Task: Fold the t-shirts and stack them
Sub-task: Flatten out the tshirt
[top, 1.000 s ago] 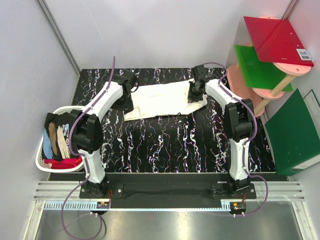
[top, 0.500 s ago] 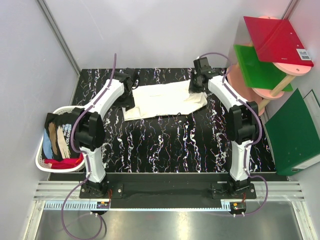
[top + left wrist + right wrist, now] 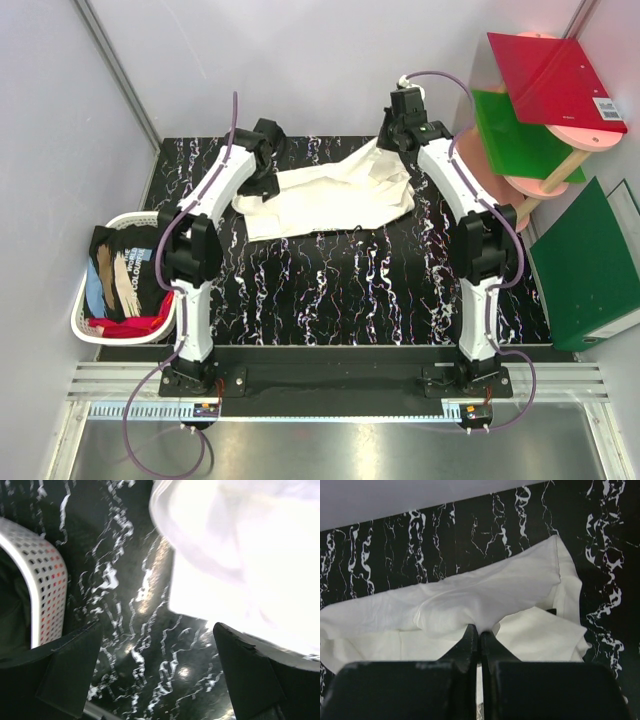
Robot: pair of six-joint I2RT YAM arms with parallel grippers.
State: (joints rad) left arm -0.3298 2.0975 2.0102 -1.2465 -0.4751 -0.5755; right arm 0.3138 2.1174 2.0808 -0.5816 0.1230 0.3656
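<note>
A cream-white t-shirt [image 3: 330, 200] lies across the back of the black marbled table [image 3: 340, 290]. My right gripper [image 3: 393, 148] is shut on a pinch of its right end, which is lifted into a peak. In the right wrist view the cloth [image 3: 485, 592] bunches at the closed tips of the right gripper [image 3: 479, 631]. My left gripper [image 3: 262, 182] hovers at the shirt's left end. In the left wrist view it [image 3: 157, 675] stands open over bare table, the shirt's edge [image 3: 240, 555] just beyond its fingers [image 3: 260, 675]. Other t-shirts [image 3: 122, 278], black with tan streaks, blue and red, fill a basket.
The white perforated basket [image 3: 88, 325] sits at the table's left edge, its wall [image 3: 42, 590] also in the left wrist view. A pink stand [image 3: 488, 165] at the right holds a red board [image 3: 555, 80] and a green board [image 3: 520, 135]. A dark green board [image 3: 590, 265] leans below.
My right gripper has risen and moved toward the back wall, pulling the shirt's right end up with it. My left arm has stretched farther back along the shirt's left end.
</note>
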